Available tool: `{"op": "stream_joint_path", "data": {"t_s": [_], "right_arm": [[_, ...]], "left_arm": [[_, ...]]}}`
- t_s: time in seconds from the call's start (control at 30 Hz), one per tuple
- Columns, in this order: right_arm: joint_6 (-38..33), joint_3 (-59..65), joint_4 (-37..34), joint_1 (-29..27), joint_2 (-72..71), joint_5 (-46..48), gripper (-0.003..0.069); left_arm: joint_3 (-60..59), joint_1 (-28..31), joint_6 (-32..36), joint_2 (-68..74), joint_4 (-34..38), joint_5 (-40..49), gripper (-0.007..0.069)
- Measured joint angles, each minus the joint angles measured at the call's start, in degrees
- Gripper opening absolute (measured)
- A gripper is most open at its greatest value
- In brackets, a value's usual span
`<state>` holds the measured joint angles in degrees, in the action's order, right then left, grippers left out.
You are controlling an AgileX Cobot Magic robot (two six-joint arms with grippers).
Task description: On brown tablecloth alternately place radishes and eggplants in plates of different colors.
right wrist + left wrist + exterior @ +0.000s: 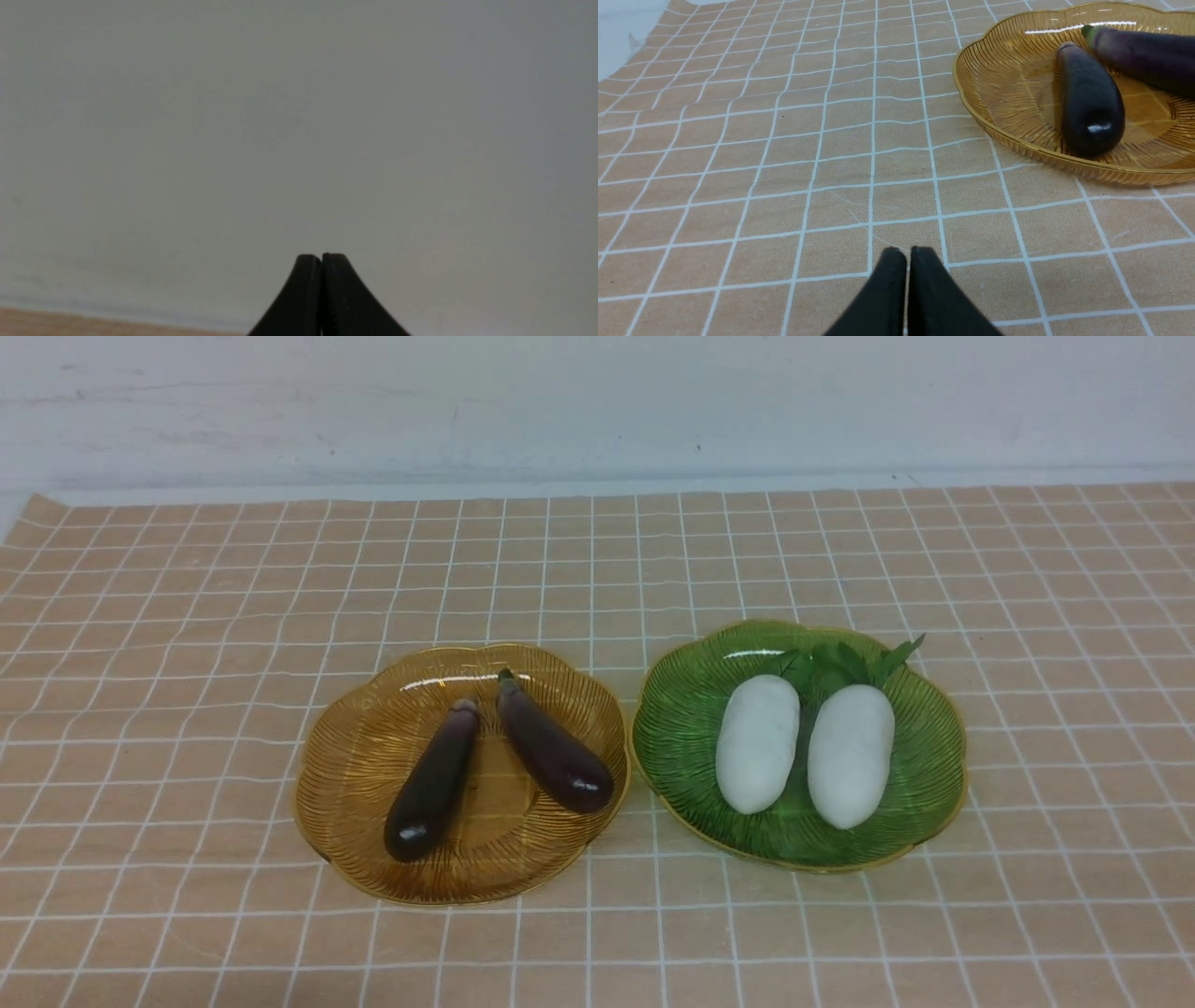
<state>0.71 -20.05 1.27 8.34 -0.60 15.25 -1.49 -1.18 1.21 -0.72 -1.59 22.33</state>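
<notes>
Two dark purple eggplants [434,782] [555,749] lie in the amber plate [355,756] on the brown tablecloth [187,644]. Two white radishes [757,743] [850,754] with green tops lie side by side in the green plate [686,719] to its right. Neither arm shows in the front view. In the left wrist view my left gripper [908,254] is shut and empty over bare cloth, with the amber plate [999,79] and both eggplants [1090,100] off to one side. My right gripper [321,257] is shut and empty, facing a grey wall.
A pale wall [597,401] runs along the far edge of the cloth. The cloth's left corner [42,509] ends near the wall. Bare wrinkled cloth lies around both plates. A strip of cloth [70,322] shows low in the right wrist view.
</notes>
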Motion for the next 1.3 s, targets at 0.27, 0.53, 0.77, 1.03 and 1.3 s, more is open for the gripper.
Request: {"op": "stream_joint_path", "data": {"t_s": [0.27, 0.53, 0.77, 1.03, 1.3], "right_arm": [[0.0, 14.78, 0.39, -8.23, 0.0, 2.39, -0.0015], [0.68, 21.62, -0.36, -11.48, 0.0, 6.77, -0.0015], [0.87, 21.62, -0.44, -11.54, 0.0, 6.88, -0.0015], [0.87, 21.62, -0.44, -11.54, 0.0, 6.88, -0.0015], [0.87, 21.62, -0.48, -11.54, 0.0, 6.88, -0.0015]], "left_arm": [[0.0, 0.0, 0.0, 0.0, 0.0, 0.0, -0.0004], [0.0, 0.0, 0.0, 0.0, 0.0, -0.1, -0.0004], [0.0, 0.0, 0.0, 0.0, 0.0, -0.1, -0.0004], [0.0, 0.0, 0.0, 0.0, 0.0, -0.1, -0.0004], [0.0, 0.0, 0.0, 0.0, 0.0, -0.1, -0.0004]]}}
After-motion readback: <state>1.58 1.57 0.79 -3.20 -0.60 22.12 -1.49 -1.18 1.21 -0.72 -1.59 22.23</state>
